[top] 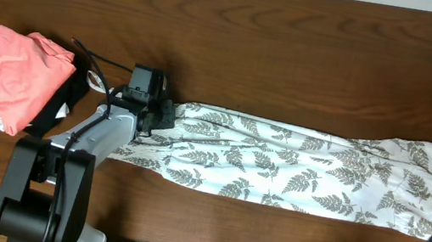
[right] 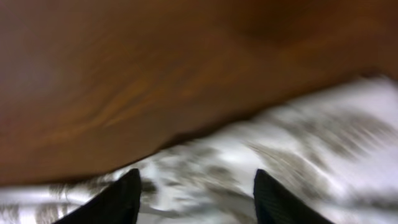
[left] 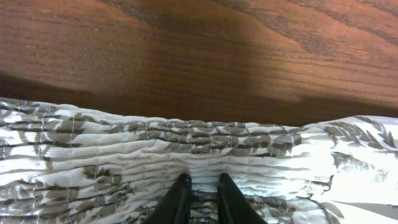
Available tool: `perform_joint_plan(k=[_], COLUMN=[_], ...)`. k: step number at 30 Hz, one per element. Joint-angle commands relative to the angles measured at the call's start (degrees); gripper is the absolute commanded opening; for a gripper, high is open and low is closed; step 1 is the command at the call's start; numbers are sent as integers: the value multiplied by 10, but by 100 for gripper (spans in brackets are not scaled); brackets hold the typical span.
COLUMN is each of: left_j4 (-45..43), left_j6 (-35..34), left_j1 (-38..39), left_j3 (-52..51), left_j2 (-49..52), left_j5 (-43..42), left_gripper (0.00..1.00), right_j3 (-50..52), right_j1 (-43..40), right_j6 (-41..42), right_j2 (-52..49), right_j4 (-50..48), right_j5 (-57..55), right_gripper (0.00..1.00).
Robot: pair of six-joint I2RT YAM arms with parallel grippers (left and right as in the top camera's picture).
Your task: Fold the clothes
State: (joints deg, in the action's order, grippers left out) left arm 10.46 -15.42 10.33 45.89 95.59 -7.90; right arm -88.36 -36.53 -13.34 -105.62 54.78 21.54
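White fern-print clothes — flat on table | left tool pinching them | right tool — spread wide

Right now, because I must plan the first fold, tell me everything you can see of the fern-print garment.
The garment is thin white fabric printed all over with grey fern leaves. It lies in a long, wrinkled band across the wooden table, from left of centre to the right edge of the overhead view. Its left end is gathered in fine ribbed rows, and the left gripper is pinched shut on that part. The right gripper stands open over the fabric, blurred there.
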Motion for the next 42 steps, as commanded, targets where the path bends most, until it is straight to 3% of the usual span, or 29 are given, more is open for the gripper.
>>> perform_joint_plan(k=[1,4,9,16,18,19,21,32,42], left_j4=[5,5,5,4,4,4,4,-5,-5], left_j6=[-3,-3,-3,-3,-3,-3,-3,-3,-3], left_j1=[-4,-4,-4,-4,-4,-4,-4,-4,-4], left_j3=[1,1,1,1,1,1,1,1,1], left_j2=[9,9,9,9,9,9,9,9,9], left_j5=[15,15,15,15,15,15,15,15,16], left_gripper=[17,17,17,17,17,23,25,27,27], right_j3=[39,76,113,120,120,120,120,120,155], right_j1=[68,129,192,234,252,261,290,459,520], right_j6=[-148,-200,-206,-264,-272,-278,-290,-290,-285], right_j2=[-1,-1,-1,0,0,0,0,0,0], right_j4=[-7,-22,-43,5,27,37,55,64,58], right_j5=[26,-22,-123,-80,-63,-62,-66,-223,-228], right_gripper=[59,64,67,72,72,72,70,70,61])
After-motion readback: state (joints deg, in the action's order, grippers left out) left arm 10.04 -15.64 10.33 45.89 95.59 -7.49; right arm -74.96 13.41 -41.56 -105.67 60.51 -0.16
